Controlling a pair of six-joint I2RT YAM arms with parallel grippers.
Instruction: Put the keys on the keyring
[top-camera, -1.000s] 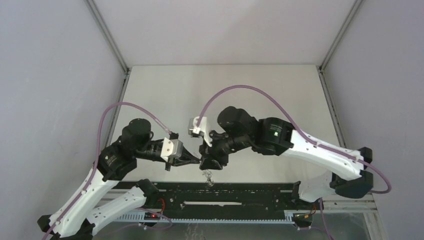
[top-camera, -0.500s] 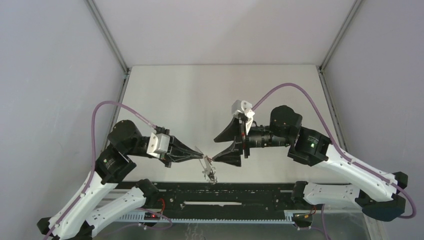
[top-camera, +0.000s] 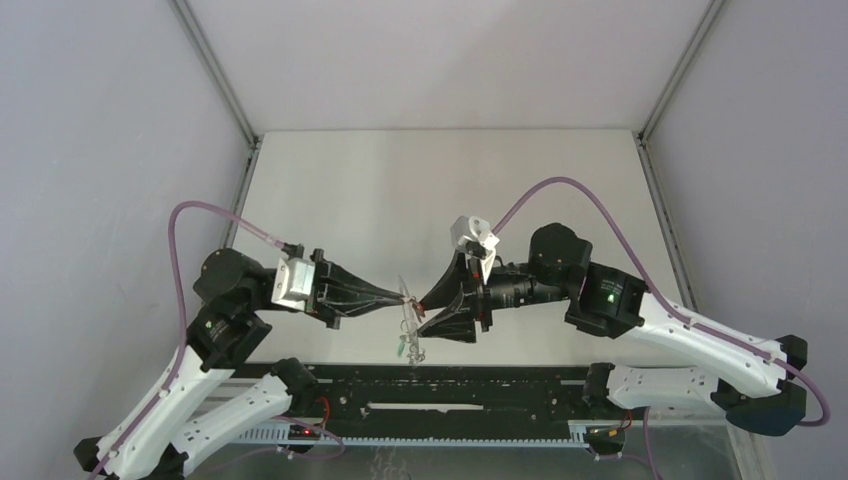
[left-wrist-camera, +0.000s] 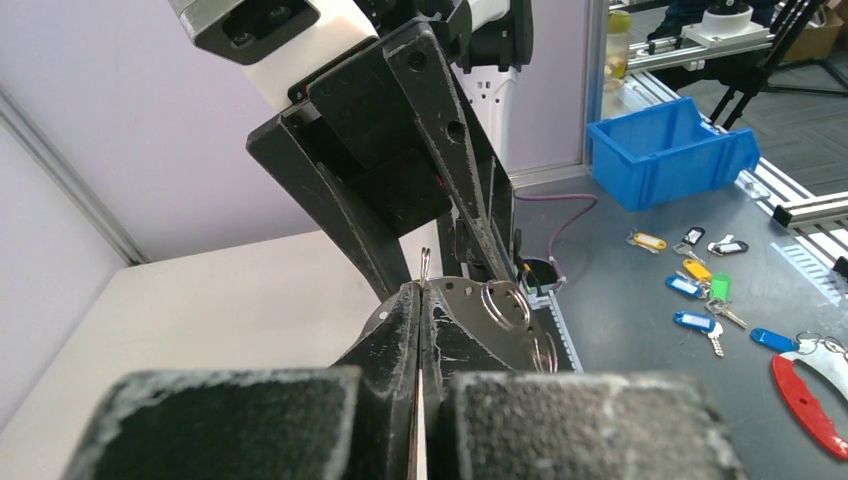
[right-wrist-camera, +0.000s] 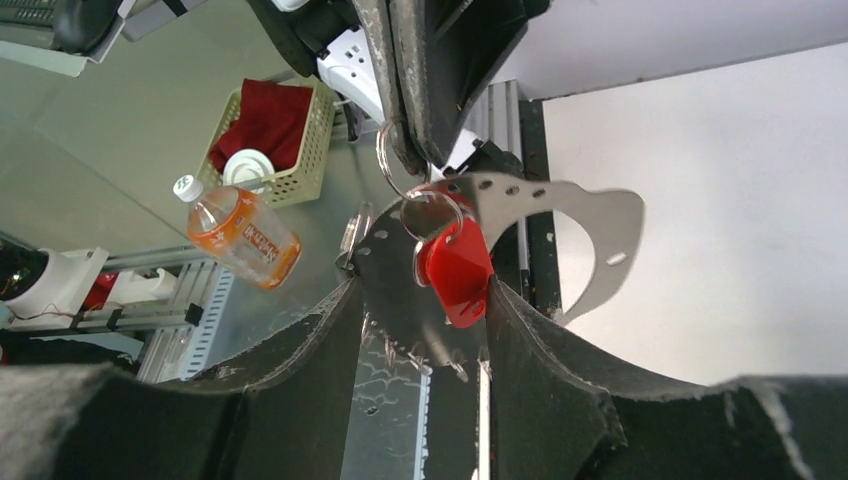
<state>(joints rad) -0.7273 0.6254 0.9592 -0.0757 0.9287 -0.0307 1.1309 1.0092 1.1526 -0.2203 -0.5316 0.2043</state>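
We saw the left gripper (left-wrist-camera: 418, 325) clenched flat on the keyring (right-wrist-camera: 386, 160), whose thin wire loop stood edge-on just above the black, scuffed fingertips. In the top view that arm was held high, its forearm reaching toward 3 o'clock. The right gripper (top-camera: 422, 314) met it nose to nose, pointing toward 9 o'clock, with its jaws released and spread. In the gap between its rough, wedge-shaped fingers (right-wrist-camera: 560, 370) hung the red key (right-wrist-camera: 455, 268), its glossy plastic head on the ring. Whether a finger touched it we could not tell. Beside the ring sat a flat, curved silver plate (right-wrist-camera: 570, 215) pierced with small holes. From the meeting tips the bunch dangled toward 6 o'clock, and the silver rings hung lowest over the pale, matte table (top-camera: 400, 190).
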